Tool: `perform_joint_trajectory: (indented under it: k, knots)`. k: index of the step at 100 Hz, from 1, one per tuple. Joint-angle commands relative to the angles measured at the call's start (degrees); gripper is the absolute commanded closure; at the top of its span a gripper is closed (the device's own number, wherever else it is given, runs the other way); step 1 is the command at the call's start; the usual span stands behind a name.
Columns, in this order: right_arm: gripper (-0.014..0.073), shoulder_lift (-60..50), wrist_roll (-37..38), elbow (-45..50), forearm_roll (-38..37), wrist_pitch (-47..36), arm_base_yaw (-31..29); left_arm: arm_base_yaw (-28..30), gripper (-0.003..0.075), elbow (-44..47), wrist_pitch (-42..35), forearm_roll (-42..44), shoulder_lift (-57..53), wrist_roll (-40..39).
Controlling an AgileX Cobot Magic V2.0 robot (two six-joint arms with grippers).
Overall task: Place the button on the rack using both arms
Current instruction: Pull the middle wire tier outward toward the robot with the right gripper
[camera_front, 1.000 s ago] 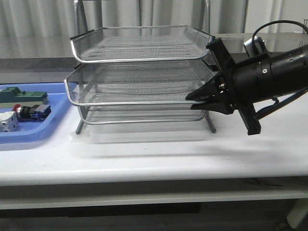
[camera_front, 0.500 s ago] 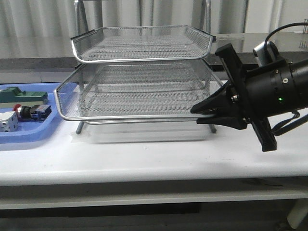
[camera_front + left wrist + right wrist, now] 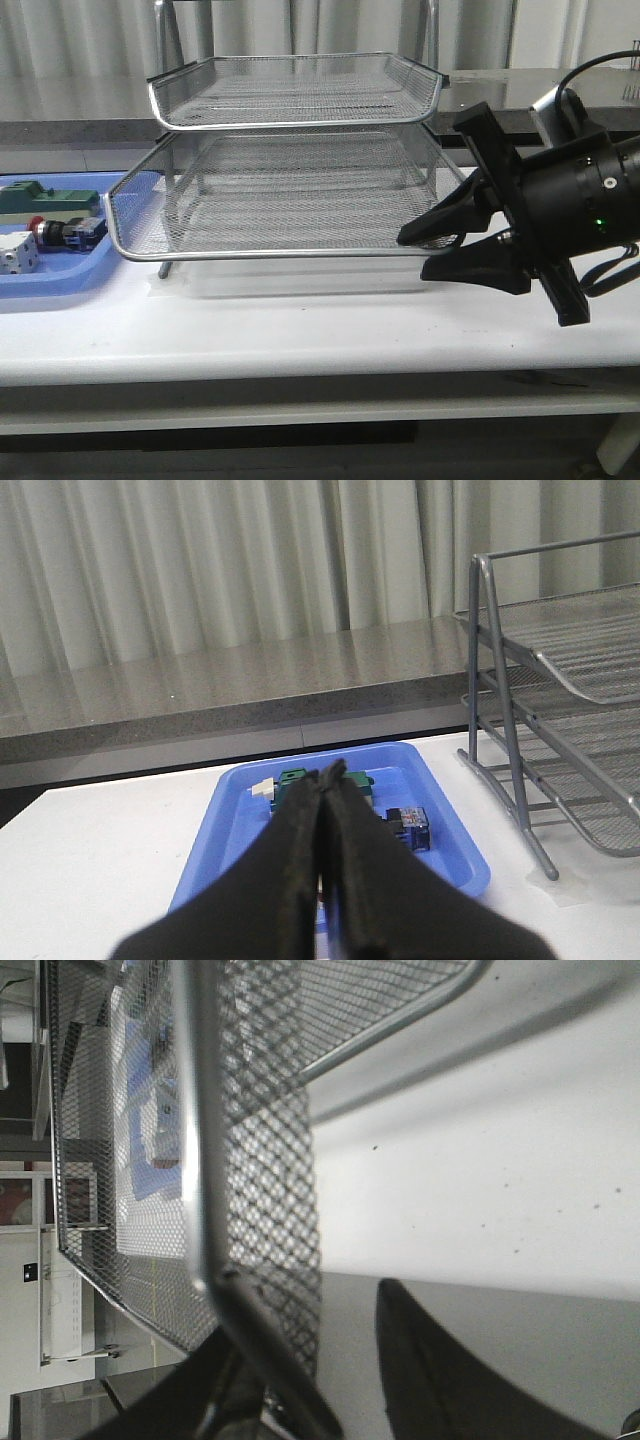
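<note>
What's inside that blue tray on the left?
The blue tray holds the red-headed button, a green block and a white part.

Red-headed button [image 3: 62,233] lies sideways left of the silver wire rack [image 3: 290,160]; middle tray slid forward.

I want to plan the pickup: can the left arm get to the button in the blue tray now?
Probably yes. The left tool is shut, off to the side of the blue tray; nothing visible blocks the button, but the tool must open first.
</note>
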Motion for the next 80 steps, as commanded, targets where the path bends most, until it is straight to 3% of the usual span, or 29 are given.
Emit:
perform_joint_trajectory:
  k: [1,57,80]
  knots:
    - [0.0213,-1.6,-2.1,0.2,5.4,1.8,0.3,-0.3,0.0741,3.1,-4.6,-0.4,-1.8,-0.5]
    - [0.0195,-9.0,-3.6,0.2,5.3,0.7,0.2,-0.3,0.0741,3.1,-4.6,-0.4,-1.8,-0.5]
    - [0.0189,-12.7,-0.9,0.2,-0.1,-1.5,0.2,-0.3,0.0741,3.1,-4.6,-0.4,-1.8,-0.5]
